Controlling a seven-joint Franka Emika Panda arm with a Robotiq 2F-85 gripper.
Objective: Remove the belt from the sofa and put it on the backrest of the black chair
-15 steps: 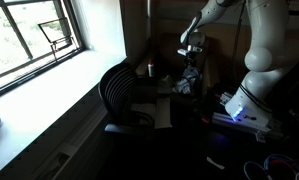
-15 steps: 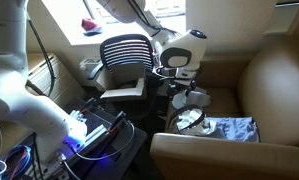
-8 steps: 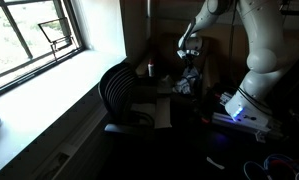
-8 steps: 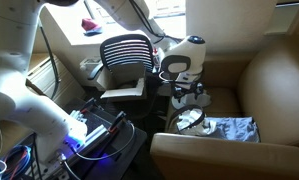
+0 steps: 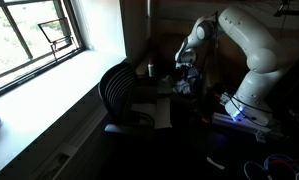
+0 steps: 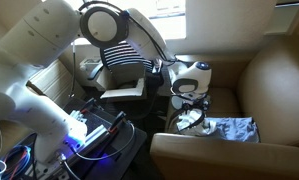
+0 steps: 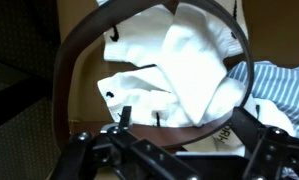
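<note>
Belt (image 7: 67, 65) lies looped on white cloth (image 7: 199, 70) on the sofa (image 6: 274, 90), right under my spread-open gripper (image 7: 179, 122), near strand running left-right across lower wrist view, black chair (image 6: 124, 52) at upper left.

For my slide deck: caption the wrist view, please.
Open end effector close over a looped brown belt lying on white cloth.

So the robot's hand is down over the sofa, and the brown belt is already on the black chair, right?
Not quite. The gripper is over the sofa, but the brown belt isn't on the black chair. The wrist view shows it looped around white cloth by the gripper.
</note>
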